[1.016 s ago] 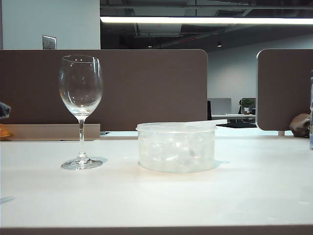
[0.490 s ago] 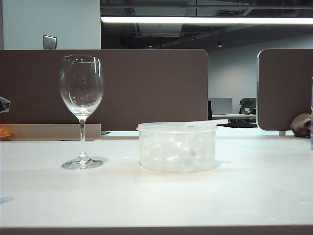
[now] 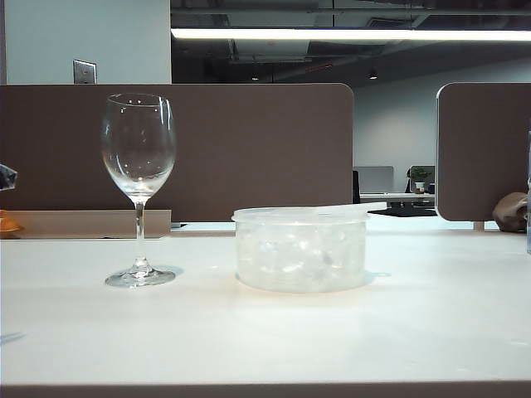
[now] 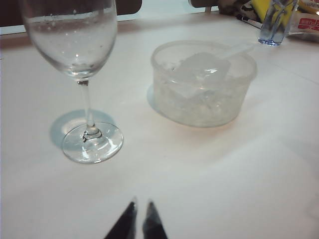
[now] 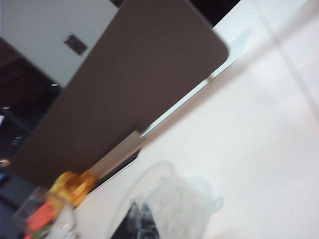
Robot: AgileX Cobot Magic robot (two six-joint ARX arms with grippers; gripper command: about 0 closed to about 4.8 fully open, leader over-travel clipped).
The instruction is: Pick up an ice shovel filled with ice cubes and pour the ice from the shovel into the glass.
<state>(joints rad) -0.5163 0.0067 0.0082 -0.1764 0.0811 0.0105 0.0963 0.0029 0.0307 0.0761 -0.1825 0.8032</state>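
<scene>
Glassware and a plastic tub are seen standing on a white table (image 3: 265,340) in the exterior view. The glass (image 3: 138,186), a tall clear stemmed wine glass, is set upright at about nine o'clock from the tub (image 3: 300,249), well apart from it, with its round foot flat on the table. The squat translucent tub is filled with ice cubes (image 3: 290,253), which are seen as whitish glossy chunks through its wall. The ice shovel (image 4: 207,64) is laid in the tub on top of the ice, its scoop resting on the cubes and its thin handle carried over the rim toward two o'clock in the left wrist view; in the exterior view the handle is seen as a pale strip jutting past the tub's right edge.

Neither arm is clearly shown in the exterior view. The left gripper (image 4: 139,209) is held low over the bare table near the foot of the glass, at about six o'clock from it in the left wrist view; its two dark fingertips are drawn close together with only a thin gap, and nothing is held between them. The right gripper (image 5: 141,219) is seen only as a dark blurred shape in the tilted right wrist view, close to the tub; its fingers are pressed together and nothing is gripped.

Brown partition panels (image 3: 249,149) are stood behind the table.
</scene>
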